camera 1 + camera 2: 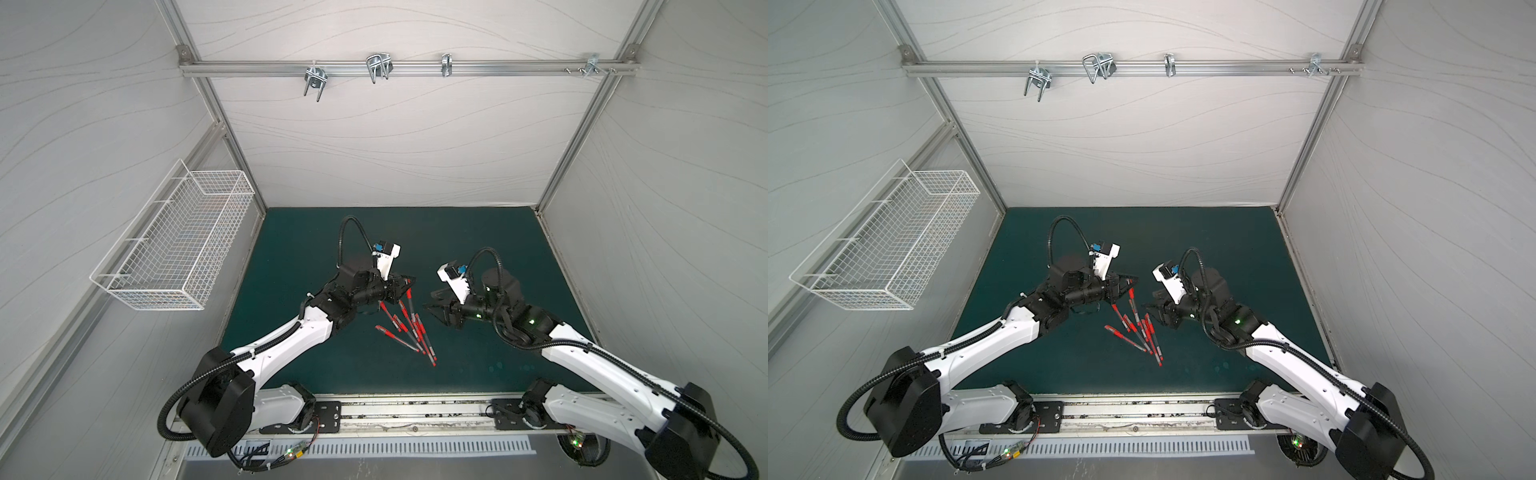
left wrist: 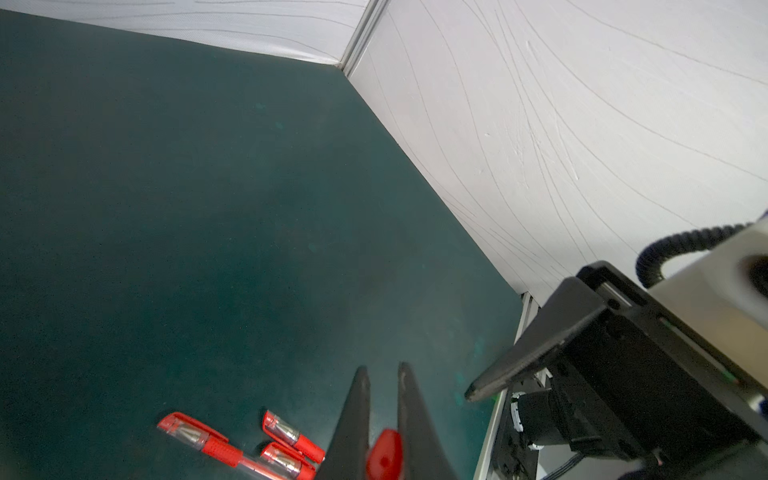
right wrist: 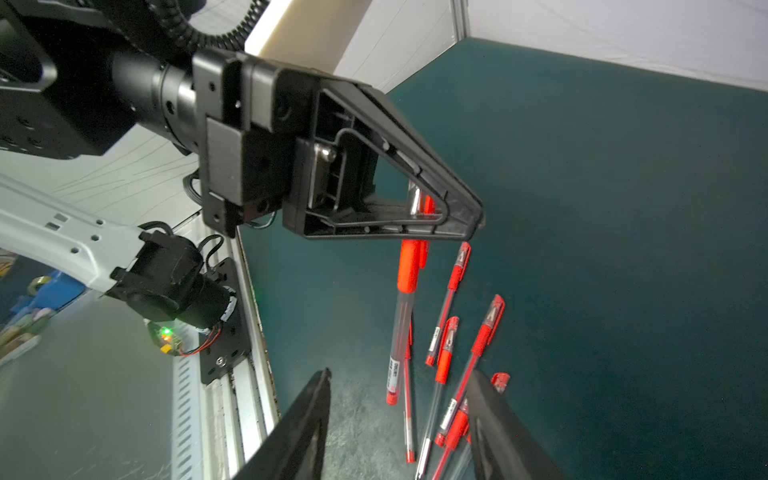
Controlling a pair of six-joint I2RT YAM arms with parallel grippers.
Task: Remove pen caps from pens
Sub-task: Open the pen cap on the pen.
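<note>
My left gripper [image 1: 409, 283] [image 2: 383, 368] is shut on a pen [image 3: 402, 332]. The pen hangs down from it above the mat, clear barrel lowest. Its red capped end [image 2: 384, 455] sits between the fingers. Several more pens [image 1: 409, 332] [image 1: 1142, 332] lie in a loose pile on the green mat, red pen caps [image 2: 291, 430] still on their tips. My right gripper [image 1: 430, 302] [image 3: 400, 371] is open to the right of the hanging pen, a short gap away, with nothing between its fingers.
A white wire basket [image 1: 174, 241] hangs on the left wall. Metal hooks [image 1: 378, 68] sit on the rail across the back wall. The green mat [image 1: 478, 365] ends at a metal rail [image 1: 415, 415] along the front.
</note>
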